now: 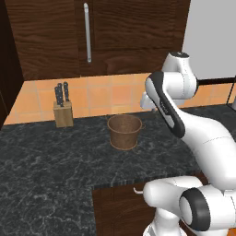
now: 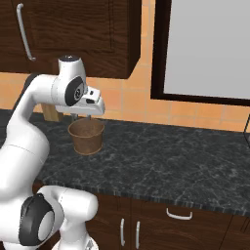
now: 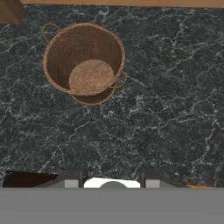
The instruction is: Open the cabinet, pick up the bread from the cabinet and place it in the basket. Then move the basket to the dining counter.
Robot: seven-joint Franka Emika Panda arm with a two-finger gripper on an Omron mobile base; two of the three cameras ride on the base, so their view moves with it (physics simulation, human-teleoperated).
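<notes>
One long stretch of black speckled worktop [image 1: 46, 161] runs under the dark brown cabinet [image 1: 50, 37], whose door is closed with its silver bar handle [image 1: 87, 32] upright. The white arm [image 1: 184, 120] rises at the worktop's front edge and bends over it, and its hand hangs above the stone, just beside the basket [image 1: 124, 131] and a little nearer the robot. The basket stands upright on the worktop near the orange tiled wall [image 1: 106, 94], its woven floor bare in the hand view [image 3: 89, 76], one loop handle [image 3: 121, 79] toward the gripper. A knife block [image 1: 63, 113] stands apart from it against the tiles. The gripper [image 3: 113, 181] holds nothing; whether its fingers are apart or together, I cannot tell.
</notes>
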